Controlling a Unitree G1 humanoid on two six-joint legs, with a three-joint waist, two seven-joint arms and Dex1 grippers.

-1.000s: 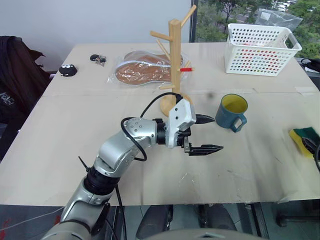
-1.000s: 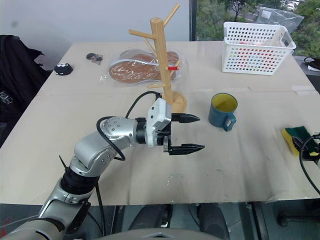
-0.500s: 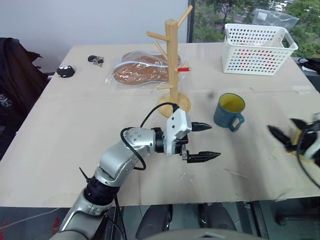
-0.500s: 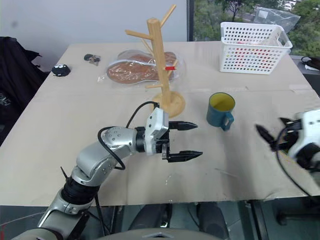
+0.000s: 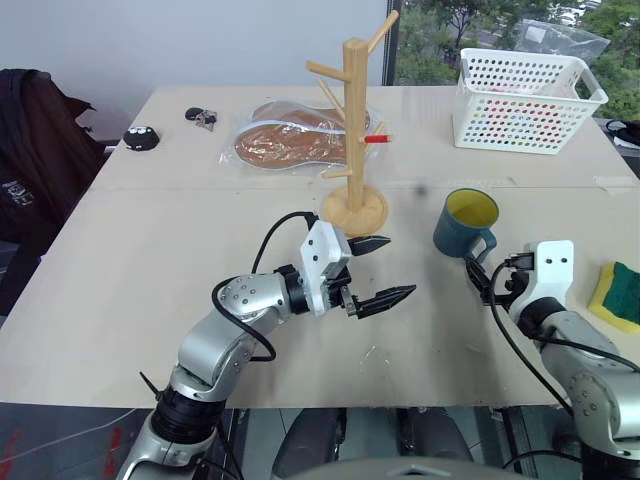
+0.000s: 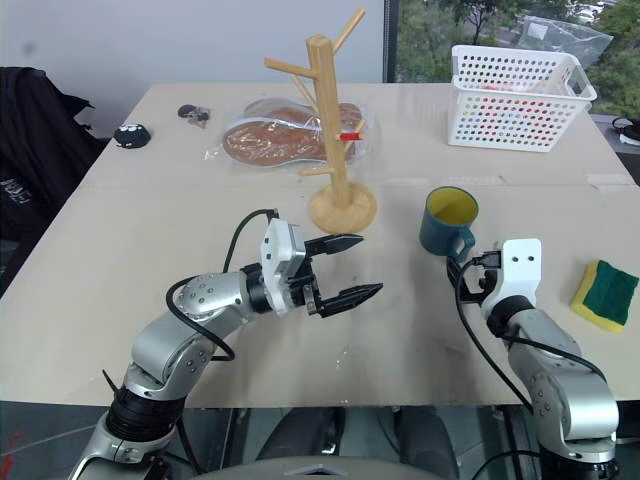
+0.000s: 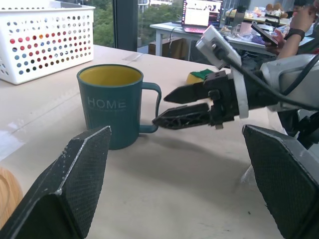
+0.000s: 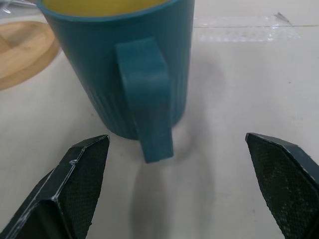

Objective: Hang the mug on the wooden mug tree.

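- Mug (image 5: 466, 222) stands upright on the worktop (image 5: 150, 260), to the right of the tree (image 5: 354, 130) and apart from its round base; the handle faces my right arm.
- Nothing hangs on the tree; every peg I can see is bare, including the red-tipped one.
- My right end effector (image 7: 172, 105) sits just beside the handle, fingers spread wide and holding nothing. In the right wrist view the handle lies between the two fingers with clear worktop on both sides, so I judge no contact yet.
- My left end effector (image 5: 378, 270) hovers in front of the tree base with its fingers wide apart and empty, pointing across toward the mug.
- Progress, as I read it: the approach is nearly made, the grasp is not. Left to do: close on the handle or the body, lift, carry across to the tree, and slip the handle loop over a peg.
- Sponge (image 5: 620, 292) lies at the right edge, well clear of the route.
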